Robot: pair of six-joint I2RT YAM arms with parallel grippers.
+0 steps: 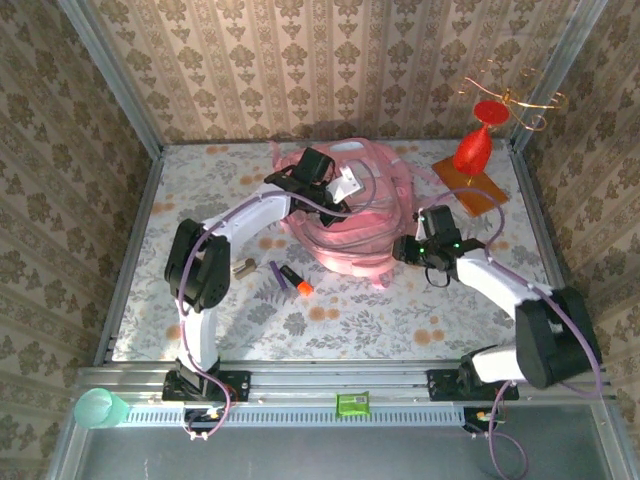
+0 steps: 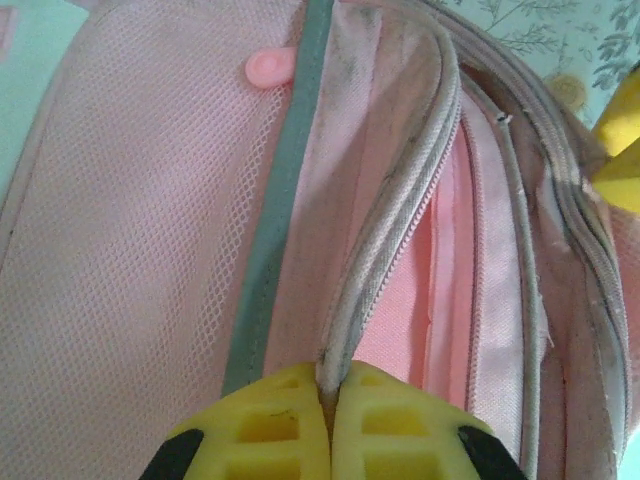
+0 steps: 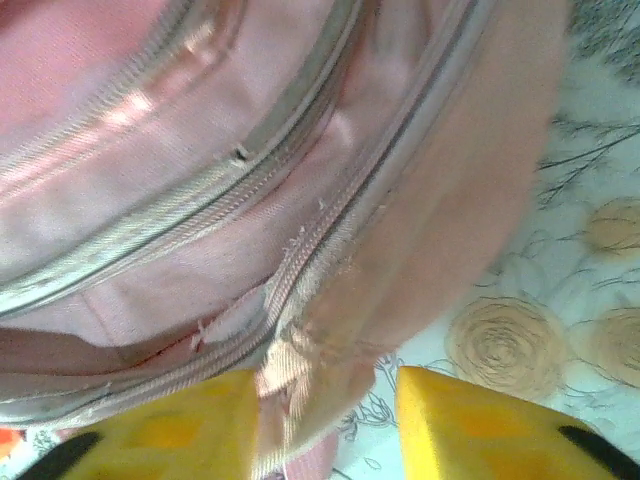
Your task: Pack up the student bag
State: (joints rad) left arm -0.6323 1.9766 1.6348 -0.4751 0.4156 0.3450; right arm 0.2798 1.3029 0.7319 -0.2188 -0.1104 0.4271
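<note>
A: Where was the student bag (image 1: 350, 250) found?

B: It was seen lying above the centre of the top view on the flowered table (image 1: 400, 320), its main opening turned upward.

A: How were the arms placed?

B: Both were bent over the bag. In the left wrist view, the left gripper (image 2: 328, 400) was seen pinched tight on the grey zip edge (image 2: 385, 250), lower centre of the frame, with the mesh panel (image 2: 130, 250) to its left. In the right wrist view, the right gripper (image 3: 325, 400) was seen with its jaws standing apart. A fold of the bag's rim lay between them but was not clamped.

A: What was judged to be the step in hand?

B: The mouth was judged to be under opening, so that things could be put in. It would be done well if the zip edge were lifted up and away from the far rim. The right jaws ought to be shut on the rim before any pull, lest the soft fabric slip.

A: What edges and room were noted?

B: The bag's upper side lay close to the back wall. A red ornament (image 1: 474, 150) on an orange board (image 1: 470, 185) stood near at upper right. Open table was left toward the bottom of the frame. An orange-tipped marker (image 1: 297, 281) and a purple item (image 1: 276, 271) lay just left of the bag's lower edge.
</note>
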